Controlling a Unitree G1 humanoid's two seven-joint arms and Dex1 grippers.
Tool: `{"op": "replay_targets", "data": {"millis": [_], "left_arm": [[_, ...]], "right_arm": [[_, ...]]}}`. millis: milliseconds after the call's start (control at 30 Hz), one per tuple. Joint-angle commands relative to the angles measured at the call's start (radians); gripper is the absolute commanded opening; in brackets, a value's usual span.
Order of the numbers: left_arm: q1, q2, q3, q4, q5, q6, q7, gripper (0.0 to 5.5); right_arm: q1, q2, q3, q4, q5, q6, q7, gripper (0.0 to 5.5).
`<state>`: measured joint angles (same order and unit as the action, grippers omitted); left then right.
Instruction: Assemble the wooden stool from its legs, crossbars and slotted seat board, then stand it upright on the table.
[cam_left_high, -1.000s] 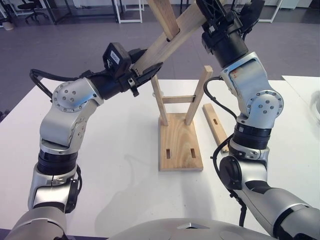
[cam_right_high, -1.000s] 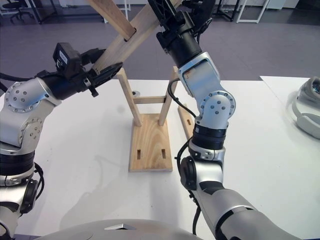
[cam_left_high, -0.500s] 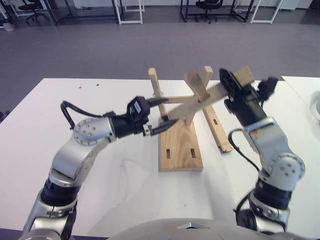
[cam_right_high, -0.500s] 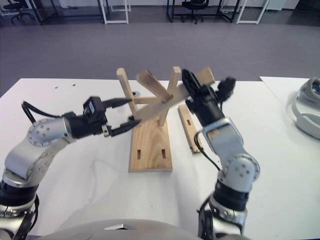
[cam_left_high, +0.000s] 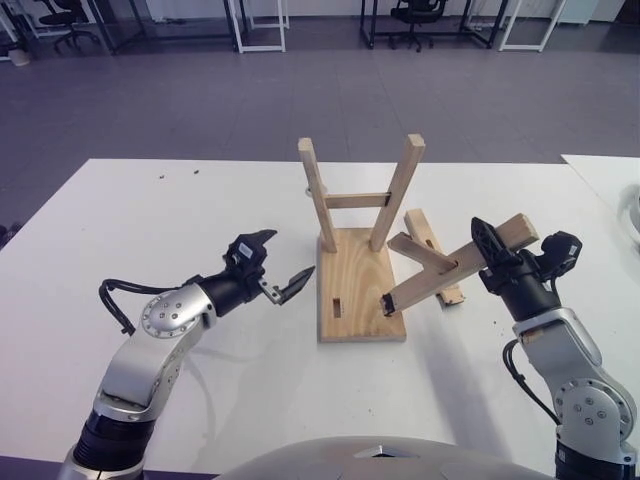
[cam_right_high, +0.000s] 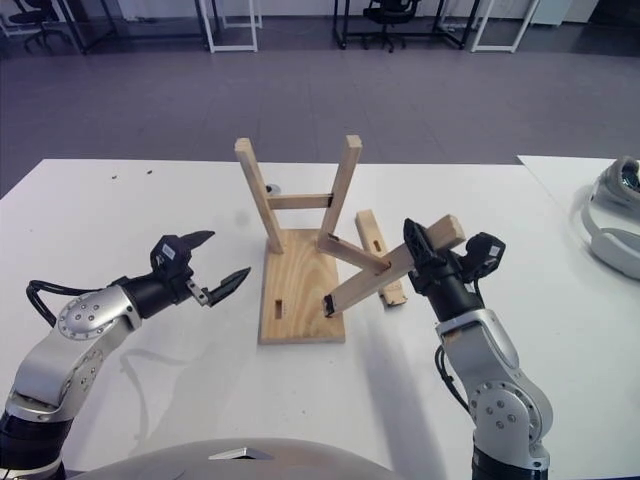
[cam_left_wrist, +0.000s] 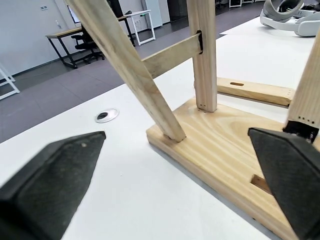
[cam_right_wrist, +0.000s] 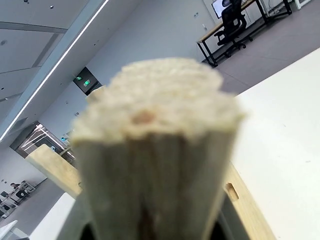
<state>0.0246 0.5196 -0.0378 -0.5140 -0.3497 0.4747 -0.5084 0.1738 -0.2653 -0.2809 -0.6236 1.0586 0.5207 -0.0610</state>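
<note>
Just then my right gripper (cam_left_high: 500, 262) was pinching a leg (cam_left_high: 450, 268), tilted so its lower end reached the near right slot of the seat board (cam_left_high: 355, 290), presumably to seat it. My left gripper (cam_left_high: 291, 252) hung spread just left of the seat board, free to steady it

One slotted seat board (cam_left_high: 360, 290). Four legs: left upright leg (cam_left_high: 317, 195), right upright leg (cam_left_high: 397, 190), held leg (cam_left_high: 455, 265) clamped in the right gripper (cam_left_high: 497, 252), loose leg (cam_left_high: 420, 225) flat near that gripper. Two crossbars: joining crossbar (cam_left_high: 356, 199), stub crossbar (cam_left_high: 415, 252) on the held leg.
</note>
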Motion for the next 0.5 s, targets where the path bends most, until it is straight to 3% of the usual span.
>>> {"op": "replay_targets", "data": {"millis": [33, 333, 500], "left_arm": [[-0.015, -0.016, 0.047, 0.003, 0.002, 0.010, 0.036, 5.25], [-0.045, -0.040, 0.046, 0.007, 0.005, 0.026, 0.054, 5.25], [-0.051, -0.049, 0.015, 0.006, 0.021, 0.035, 0.057, 5.25]], "right_arm": [[0.012, -0.098, 0.038, -0.056, -0.198, 0.025, -0.023, 1.06], [0.026, -0.231, 0.196, 0.074, -0.449, 0.081, 0.117, 1.05], [-0.013, -0.187, 0.228, 0.165, -0.455, 0.101, 0.117, 1.05]]}}
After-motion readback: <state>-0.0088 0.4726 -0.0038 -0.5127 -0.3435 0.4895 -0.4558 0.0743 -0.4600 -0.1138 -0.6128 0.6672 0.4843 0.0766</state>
